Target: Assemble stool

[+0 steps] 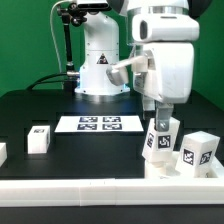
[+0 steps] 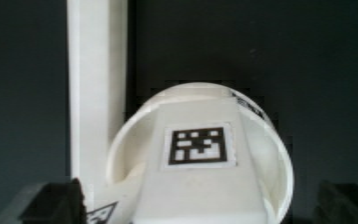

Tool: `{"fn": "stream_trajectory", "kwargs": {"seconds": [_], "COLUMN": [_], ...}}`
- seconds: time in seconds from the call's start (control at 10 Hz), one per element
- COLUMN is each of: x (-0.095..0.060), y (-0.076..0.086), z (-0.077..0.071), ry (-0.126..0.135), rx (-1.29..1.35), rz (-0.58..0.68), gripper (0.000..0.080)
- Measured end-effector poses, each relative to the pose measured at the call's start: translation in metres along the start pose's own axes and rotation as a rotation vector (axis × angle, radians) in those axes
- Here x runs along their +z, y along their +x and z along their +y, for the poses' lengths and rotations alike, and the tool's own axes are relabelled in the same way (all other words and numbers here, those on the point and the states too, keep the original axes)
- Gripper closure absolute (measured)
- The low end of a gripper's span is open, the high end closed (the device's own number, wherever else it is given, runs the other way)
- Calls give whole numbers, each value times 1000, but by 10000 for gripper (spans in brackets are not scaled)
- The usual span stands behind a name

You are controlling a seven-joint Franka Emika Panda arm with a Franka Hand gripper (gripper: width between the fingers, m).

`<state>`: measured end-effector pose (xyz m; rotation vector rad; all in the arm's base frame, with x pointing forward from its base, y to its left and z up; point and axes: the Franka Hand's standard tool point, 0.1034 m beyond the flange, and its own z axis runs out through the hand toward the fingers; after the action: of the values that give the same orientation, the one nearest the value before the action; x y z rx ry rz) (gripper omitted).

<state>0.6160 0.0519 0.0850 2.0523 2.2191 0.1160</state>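
**Control:** Where is the stool piece right now?

**Operator:** I see the tilted leg block at the exterior view's right, near the front of the black table. It leans with its tag toward that camera. The gripper hangs directly over it, right at its upper end.

**Control:** Is the pincer clenched on it?

**Operator:** No. In the wrist view the two dark fingers sit far apart at the corners. Between them is a straight-sided white block bearing a square tag, with a rounded white part behind it. The pads stand off the block.

**Control:** What about the other parts?

**Operator:** A second leg block stands just beside the tilted one, farther to the exterior view's right, with its tag showing. A small leg block stands well apart, toward the exterior view's left. The marker board lies flat between them and farther back, in front of the robot base. A white rail runs along the front of the table.

**Control:** Anything more from the wrist?

**Operator:** A straight white strip runs alongside the rounded part on the dark surface. A bit of another tag shows near one finger, too cut off for me to read.
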Motion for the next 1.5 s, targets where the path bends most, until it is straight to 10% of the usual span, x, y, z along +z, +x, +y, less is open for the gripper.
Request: {"fn": "stream_trajectory", "kwargs": {"seconds": [0.2,0.4,1.5], "x": [6,7,9], "y": [1,0,-11], "z": [0,0,-3], "ry": [7,8,54], "rx": [16,18,614], "rz": [1,0,27], "gripper": [151,441,462]}}
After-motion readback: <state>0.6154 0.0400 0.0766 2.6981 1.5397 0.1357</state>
